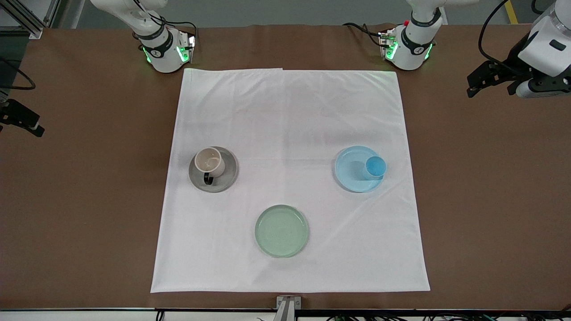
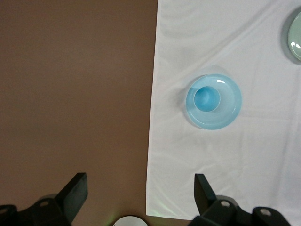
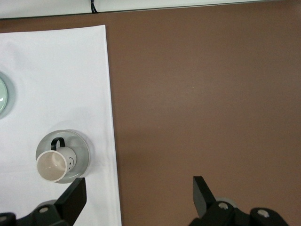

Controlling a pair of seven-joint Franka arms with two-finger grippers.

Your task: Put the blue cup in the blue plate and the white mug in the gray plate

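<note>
The blue cup (image 1: 375,167) stands upright in the blue plate (image 1: 350,176), toward the left arm's end of the cloth; both also show in the left wrist view, cup (image 2: 207,99) in plate (image 2: 231,107). The white mug (image 1: 209,161) stands upright in the gray plate (image 1: 228,176), its dark handle toward the front camera; the right wrist view shows the mug (image 3: 51,165) in the plate (image 3: 81,146). My left gripper (image 1: 484,82) (image 2: 140,190) is open and empty over bare table beside the cloth. My right gripper (image 1: 26,120) (image 3: 138,193) is open and empty over bare table at the right arm's end.
A pale green plate (image 1: 281,231) lies empty on the white cloth (image 1: 290,111), nearer the front camera than the other two plates. The cloth covers the middle of the brown table (image 1: 490,200). The arm bases stand along the table's back edge.
</note>
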